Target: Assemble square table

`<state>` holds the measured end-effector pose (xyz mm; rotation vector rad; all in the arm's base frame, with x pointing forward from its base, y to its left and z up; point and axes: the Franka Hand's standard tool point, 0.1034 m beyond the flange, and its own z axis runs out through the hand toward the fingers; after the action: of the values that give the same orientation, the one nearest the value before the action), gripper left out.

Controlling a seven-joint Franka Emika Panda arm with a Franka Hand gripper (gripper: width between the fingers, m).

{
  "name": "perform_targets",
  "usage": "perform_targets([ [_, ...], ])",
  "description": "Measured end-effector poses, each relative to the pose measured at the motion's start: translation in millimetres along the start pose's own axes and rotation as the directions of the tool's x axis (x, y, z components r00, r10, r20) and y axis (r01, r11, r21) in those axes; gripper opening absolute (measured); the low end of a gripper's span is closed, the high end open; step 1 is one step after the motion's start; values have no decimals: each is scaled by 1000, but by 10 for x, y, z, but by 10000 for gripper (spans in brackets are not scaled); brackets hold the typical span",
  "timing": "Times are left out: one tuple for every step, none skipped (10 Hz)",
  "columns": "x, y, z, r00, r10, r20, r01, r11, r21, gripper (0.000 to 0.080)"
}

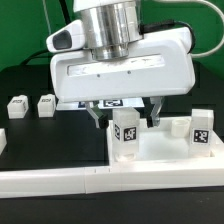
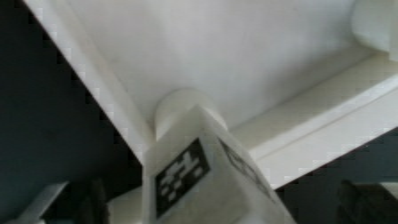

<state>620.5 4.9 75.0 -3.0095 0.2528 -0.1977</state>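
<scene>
The square table's white top [image 1: 168, 155] lies flat at the front right. One white leg post [image 1: 125, 135] with a black-and-white tag stands upright on its near left corner. My gripper [image 1: 124, 115] hangs over this post with a finger on either side, open and apart from it. In the wrist view the same leg post [image 2: 199, 165] rises from a round corner socket of the top [image 2: 249, 60], and my gripper [image 2: 205, 208] is seen only as dark fingertips [image 2: 43, 205] at the frame's edge. A second leg post [image 1: 200, 128] stands on the top's right side.
Two more small tagged leg posts [image 1: 17, 106] [image 1: 46, 103] lie on the black table at the exterior view's left. The marker board [image 1: 108, 102] lies behind my fingers. A long white rail [image 1: 60, 183] runs along the front.
</scene>
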Motion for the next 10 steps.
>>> perform_targets([
  [7, 2, 1, 983, -186, -2, 186, 983, -12, 649],
  [7, 2, 7, 969, -246, -3, 246, 969, -9, 649],
  [6, -2, 8, 974, -228, -3, 228, 974, -8, 645],
  [6, -2, 9, 974, -229, -3, 229, 973, -8, 536],
  [4, -7, 10, 983, -185, -3, 185, 983, -5, 536],
  [2, -17, 12, 993, -115, -4, 115, 993, -1, 353],
  [2, -17, 12, 997, -81, -4, 81, 997, 0, 291],
  [2, -14, 12, 1000, 2, -4, -2, 1000, 4, 291],
  [2, -5, 14, 996, 87, -3, -86, 996, 8, 291],
  [7, 4, 16, 981, 192, -1, -192, 981, 15, 291],
])
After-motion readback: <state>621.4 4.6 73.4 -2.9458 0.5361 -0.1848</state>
